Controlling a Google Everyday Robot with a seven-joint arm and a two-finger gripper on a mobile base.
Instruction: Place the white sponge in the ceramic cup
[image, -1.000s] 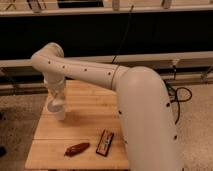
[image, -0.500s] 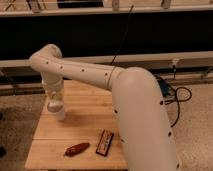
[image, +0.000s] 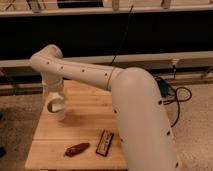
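Observation:
The ceramic cup (image: 58, 112) is a small white cup standing near the left edge of the wooden table (image: 90, 112). My gripper (image: 54, 98) hangs from the white arm (image: 85, 74) straight down over the cup, right at its rim. The white sponge shows as a pale block. It is in the cup's opening.
A dark rectangular bar with reddish stripes (image: 104, 142) lies near the table's front edge. A reddish-brown elongated object (image: 76, 149) lies to its left. My large upper arm (image: 142, 125) covers the table's right side. Cables (image: 172, 97) lie on the floor at right.
The arm's elbow and upper link have shifted slightly. The gripper stays over the cup at the same spot. The bar and the reddish object have not moved.

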